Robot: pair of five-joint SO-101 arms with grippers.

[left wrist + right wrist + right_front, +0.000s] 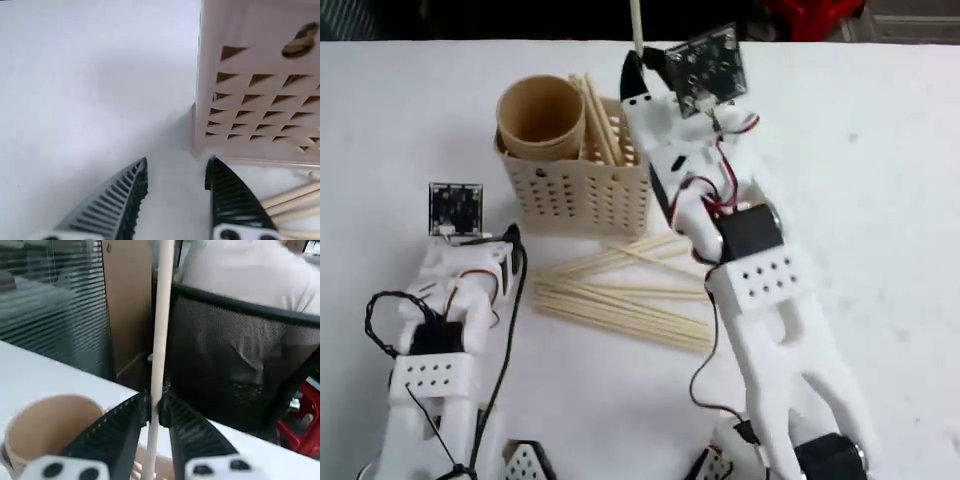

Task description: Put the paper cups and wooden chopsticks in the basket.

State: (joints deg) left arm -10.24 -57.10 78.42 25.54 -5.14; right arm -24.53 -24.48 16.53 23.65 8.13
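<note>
A perforated beige basket stands at the table's middle back, holding stacked paper cups and a few wooden chopsticks. A pile of loose chopsticks lies on the table in front of the basket. My right gripper is above the basket's right side, shut on one upright chopstick. Low over the table by the basket's front left corner, my left gripper is open with nothing between its fingers.
White tabletop stretches to both sides of the basket. Behind the table's far edge stand a black mesh chair with a person seated in it and a window blind.
</note>
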